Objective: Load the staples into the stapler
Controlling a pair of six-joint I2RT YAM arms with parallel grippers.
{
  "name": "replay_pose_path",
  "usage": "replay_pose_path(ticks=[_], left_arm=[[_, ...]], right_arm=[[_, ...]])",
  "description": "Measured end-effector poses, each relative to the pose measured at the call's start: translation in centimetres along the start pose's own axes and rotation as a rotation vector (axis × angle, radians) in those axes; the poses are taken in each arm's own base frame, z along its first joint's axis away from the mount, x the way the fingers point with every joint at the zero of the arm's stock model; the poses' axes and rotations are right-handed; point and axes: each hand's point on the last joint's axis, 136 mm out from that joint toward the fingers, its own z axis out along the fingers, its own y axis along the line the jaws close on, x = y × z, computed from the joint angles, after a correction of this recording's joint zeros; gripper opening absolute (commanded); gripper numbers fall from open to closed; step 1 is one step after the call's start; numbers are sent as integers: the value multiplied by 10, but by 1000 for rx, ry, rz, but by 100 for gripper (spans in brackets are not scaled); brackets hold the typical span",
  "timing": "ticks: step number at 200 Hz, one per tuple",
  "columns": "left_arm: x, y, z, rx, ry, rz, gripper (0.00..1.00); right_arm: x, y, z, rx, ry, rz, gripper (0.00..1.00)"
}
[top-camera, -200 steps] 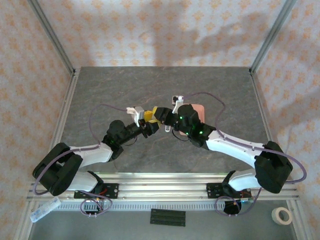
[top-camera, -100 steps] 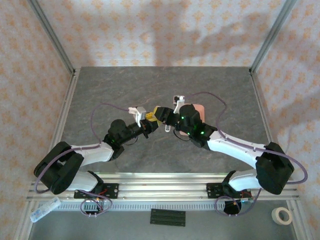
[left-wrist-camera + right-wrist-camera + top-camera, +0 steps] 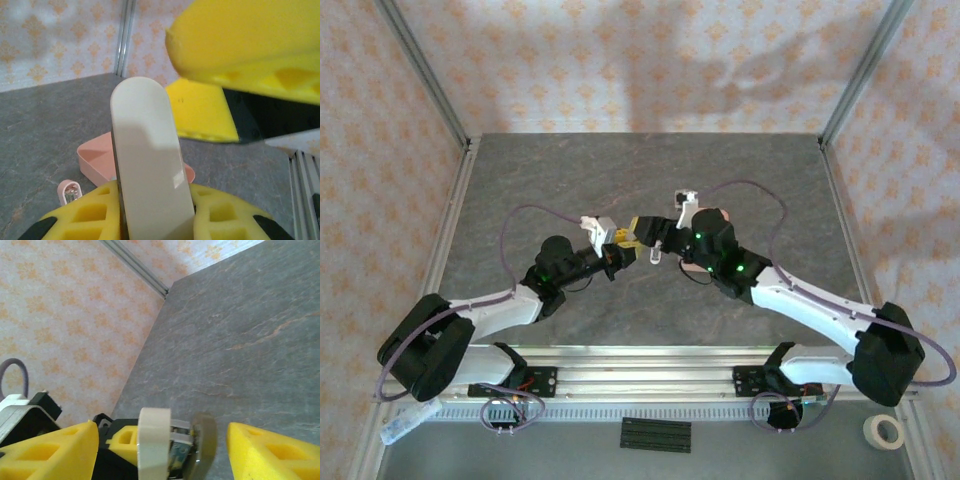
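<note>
Both arms reach in from the near edge and meet over the middle of the grey desk (image 3: 540, 180). The left gripper (image 3: 622, 239) and the right gripper (image 3: 646, 236) face each other, their yellow pads almost touching. A small pale sliver just beside them looks like the stapler (image 3: 655, 253), though it is too small to tell. A pink tray (image 3: 722, 215) peeks out behind the right arm.

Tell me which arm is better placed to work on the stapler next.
Right, probably. The left gripper is shut on the stapler and is busy holding it. The right gripper is open, one finger on each side of the stapler, free to act.
</note>
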Motion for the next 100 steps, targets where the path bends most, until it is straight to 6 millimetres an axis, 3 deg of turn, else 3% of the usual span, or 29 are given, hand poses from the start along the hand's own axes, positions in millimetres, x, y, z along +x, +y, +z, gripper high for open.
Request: replay_pose_path(ticks=[42, 100], left_arm=[[7, -9, -7, 32, 59, 92, 0], [9, -29, -15, 138, 126, 238, 0]], right_arm=[[-10, -16, -24, 52, 30, -197, 71], [26, -27, -51, 34, 277, -792, 72]])
